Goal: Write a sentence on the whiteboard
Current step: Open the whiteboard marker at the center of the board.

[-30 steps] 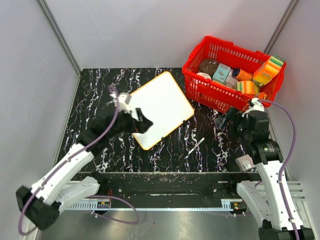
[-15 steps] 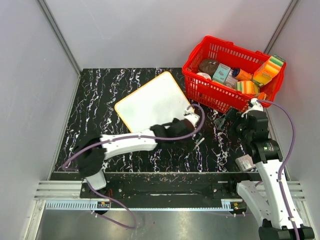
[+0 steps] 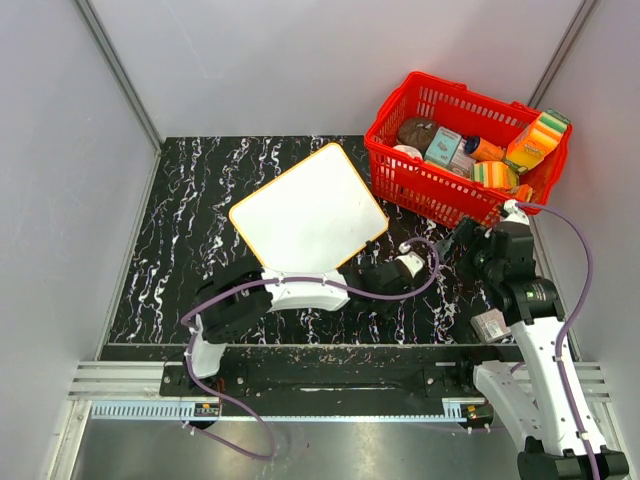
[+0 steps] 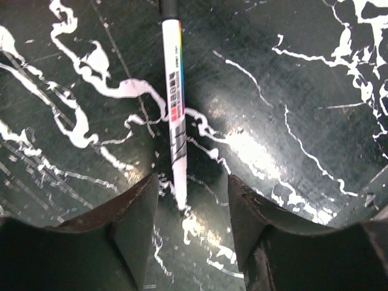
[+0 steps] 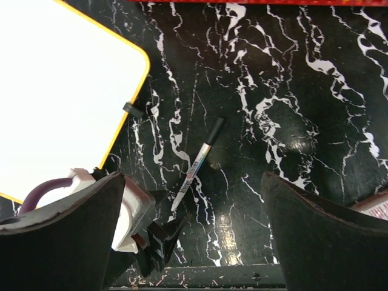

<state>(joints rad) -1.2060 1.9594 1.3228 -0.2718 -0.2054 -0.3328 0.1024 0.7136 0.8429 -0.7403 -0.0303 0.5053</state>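
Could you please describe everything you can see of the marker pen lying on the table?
The marker pen is slim, with a white, plastic-looking barrel that carries a red and multicoloured printed label, and a black end, apparently a cap. It lies flat on the black marbled table, beside the whiteboard but apart from it. Its white end sits between the fingers of the left end effector, which stand open with a gap on either side.
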